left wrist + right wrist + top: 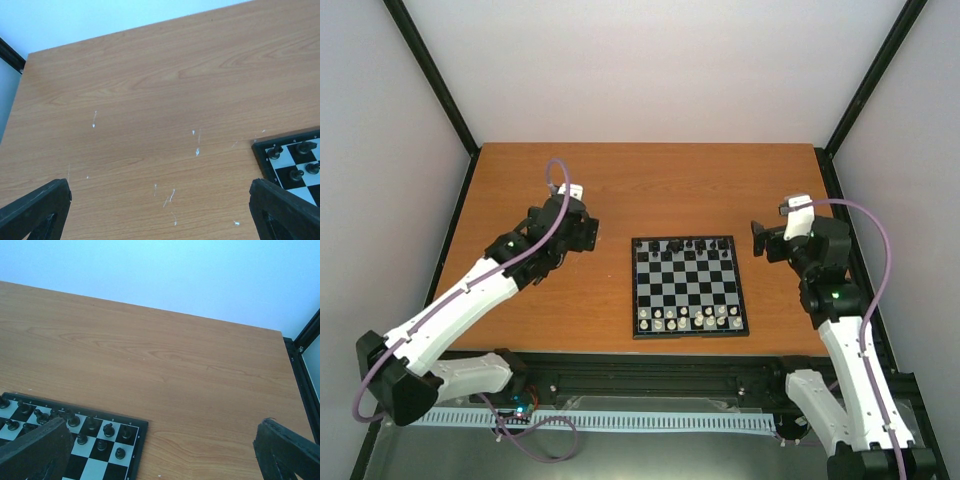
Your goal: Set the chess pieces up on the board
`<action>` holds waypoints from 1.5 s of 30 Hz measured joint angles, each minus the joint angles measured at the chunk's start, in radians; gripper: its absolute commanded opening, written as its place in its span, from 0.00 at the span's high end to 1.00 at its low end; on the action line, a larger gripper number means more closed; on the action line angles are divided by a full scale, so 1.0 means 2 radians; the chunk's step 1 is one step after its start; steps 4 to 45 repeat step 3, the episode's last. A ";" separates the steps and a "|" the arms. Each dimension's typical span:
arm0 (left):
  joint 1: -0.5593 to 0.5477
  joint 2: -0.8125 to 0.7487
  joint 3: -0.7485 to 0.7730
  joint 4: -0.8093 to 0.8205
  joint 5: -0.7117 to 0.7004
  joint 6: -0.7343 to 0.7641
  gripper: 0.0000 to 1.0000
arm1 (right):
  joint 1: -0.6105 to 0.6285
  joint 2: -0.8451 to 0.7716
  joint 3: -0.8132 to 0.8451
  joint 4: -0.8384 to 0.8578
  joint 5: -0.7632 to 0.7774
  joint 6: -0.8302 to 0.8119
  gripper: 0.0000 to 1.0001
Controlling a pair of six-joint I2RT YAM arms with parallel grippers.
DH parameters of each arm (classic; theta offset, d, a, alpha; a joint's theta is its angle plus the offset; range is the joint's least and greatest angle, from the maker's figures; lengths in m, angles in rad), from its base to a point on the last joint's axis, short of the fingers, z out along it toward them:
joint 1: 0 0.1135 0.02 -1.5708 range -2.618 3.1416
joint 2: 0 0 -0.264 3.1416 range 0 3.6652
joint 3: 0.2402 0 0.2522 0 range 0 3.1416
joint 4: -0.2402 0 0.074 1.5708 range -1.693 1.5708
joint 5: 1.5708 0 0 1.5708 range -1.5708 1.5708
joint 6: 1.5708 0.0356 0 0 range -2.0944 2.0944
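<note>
The chessboard [688, 286] lies mid-table. Black pieces [688, 246] stand in its two far rows and cream-white pieces [690, 319] in its two near rows. My left gripper [582, 232] is open and empty, over bare wood left of the board. Its fingers [35, 205] frame the wood, with the board's far left corner [260, 148] and black pieces [297, 159] at the right. My right gripper [761, 240] is open and empty, right of the board's far corner. Its fingers [35, 450] frame the board's far right corner [142, 426] and black pieces [107, 431].
The wooden table [650, 180] is walled by white panels with black frame posts [432, 75] at the back corners. A black rail [650, 372] runs along the near edge. Small white marks [170, 196] dot the wood under the left gripper.
</note>
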 measured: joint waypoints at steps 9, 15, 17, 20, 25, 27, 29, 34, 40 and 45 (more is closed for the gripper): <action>0.000 -0.014 -0.002 0.006 -0.003 0.000 0.00 | 0.000 0.016 -0.001 0.002 -0.003 -0.002 0.00; 0.000 -0.014 -0.002 0.006 -0.003 0.000 0.00 | 0.000 0.016 -0.001 0.002 -0.003 -0.002 0.00; 0.000 -0.014 -0.002 0.006 -0.003 0.000 0.00 | 0.000 0.016 -0.001 0.002 -0.003 -0.002 0.00; 0.000 -0.014 -0.002 0.006 -0.003 0.000 0.00 | 0.000 0.016 -0.001 0.002 -0.003 -0.002 0.00; 0.000 -0.014 -0.002 0.006 -0.003 0.000 0.00 | 0.000 0.016 -0.001 0.002 -0.003 -0.002 0.00; 0.000 -0.014 -0.002 0.006 -0.003 0.000 0.00 | 0.000 0.016 -0.001 0.002 -0.003 -0.002 0.00; 0.000 -0.014 -0.002 0.006 -0.003 0.000 0.00 | 0.000 0.016 -0.001 0.002 -0.003 -0.002 0.00; 0.000 -0.014 -0.002 0.006 -0.003 0.000 0.00 | 0.000 0.016 -0.001 0.002 -0.003 -0.002 0.00; 0.000 -0.014 -0.002 0.006 -0.003 0.000 0.00 | 0.000 0.016 -0.001 0.002 -0.003 -0.002 0.00; 0.000 -0.014 -0.002 0.006 -0.003 0.000 0.00 | 0.000 0.016 -0.001 0.002 -0.003 -0.002 0.00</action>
